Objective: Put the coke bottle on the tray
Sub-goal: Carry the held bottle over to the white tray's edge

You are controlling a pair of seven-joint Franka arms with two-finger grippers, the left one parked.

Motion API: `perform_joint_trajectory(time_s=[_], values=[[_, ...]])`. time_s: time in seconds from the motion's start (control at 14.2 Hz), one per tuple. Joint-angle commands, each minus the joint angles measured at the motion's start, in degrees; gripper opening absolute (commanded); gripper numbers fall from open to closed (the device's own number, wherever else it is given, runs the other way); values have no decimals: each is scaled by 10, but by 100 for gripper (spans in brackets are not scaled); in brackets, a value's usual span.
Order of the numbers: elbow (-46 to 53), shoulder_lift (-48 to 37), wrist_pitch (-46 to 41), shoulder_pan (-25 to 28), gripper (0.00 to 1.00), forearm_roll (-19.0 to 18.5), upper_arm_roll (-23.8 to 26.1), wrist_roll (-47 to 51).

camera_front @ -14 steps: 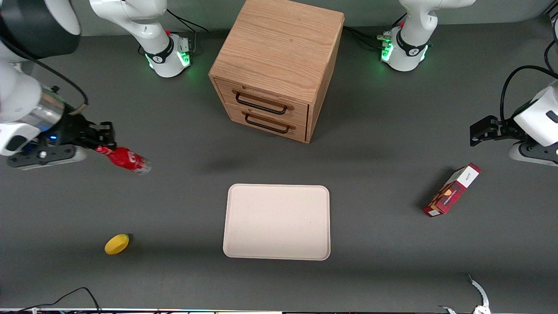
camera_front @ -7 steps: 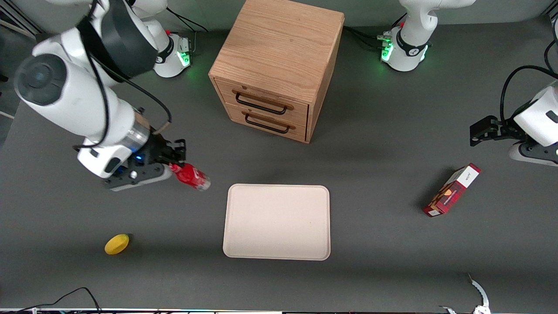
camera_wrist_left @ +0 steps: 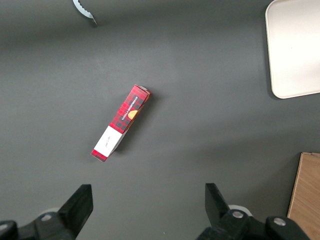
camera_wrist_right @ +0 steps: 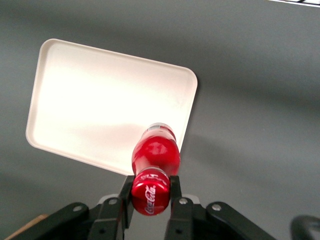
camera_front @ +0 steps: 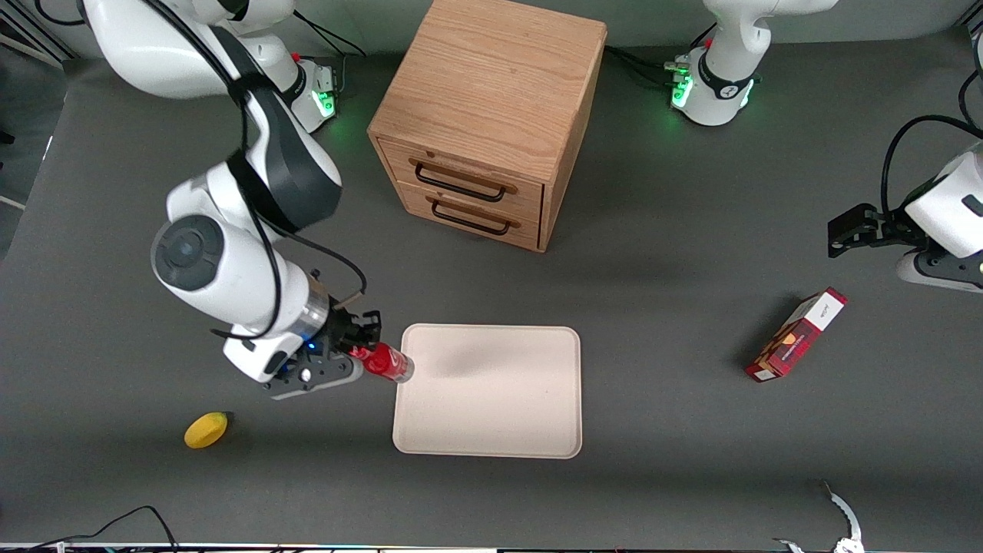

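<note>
My right gripper (camera_front: 362,353) is shut on the cap end of the small red coke bottle (camera_front: 388,363) and holds it in the air, tilted, with its clear base over the edge of the cream-beige tray (camera_front: 491,415) that faces the working arm's end of the table. In the right wrist view the gripper (camera_wrist_right: 150,192) clamps the red cap between both fingers; the coke bottle (camera_wrist_right: 155,157) points down at the tray's rim (camera_wrist_right: 112,107). The tray lies flat on the grey table, nearer to the front camera than the wooden drawer cabinet.
A wooden two-drawer cabinet (camera_front: 488,115) stands farther from the front camera than the tray. A yellow lemon (camera_front: 206,429) lies toward the working arm's end. A red-and-white carton box (camera_front: 796,335) lies toward the parked arm's end, also in the left wrist view (camera_wrist_left: 121,122).
The right arm has carried the bottle from the working arm's end of the table toward the tray, and nearer to the front camera. The bottle's base now reaches over the tray's edge.
</note>
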Motion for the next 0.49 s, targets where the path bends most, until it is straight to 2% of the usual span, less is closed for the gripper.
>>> perform_joint_trajectory(time_s=[0.0,0.42], values=[[46,51,32,25,0,-49,-10,3],[47,92,105,26,0,-58,-12,5]])
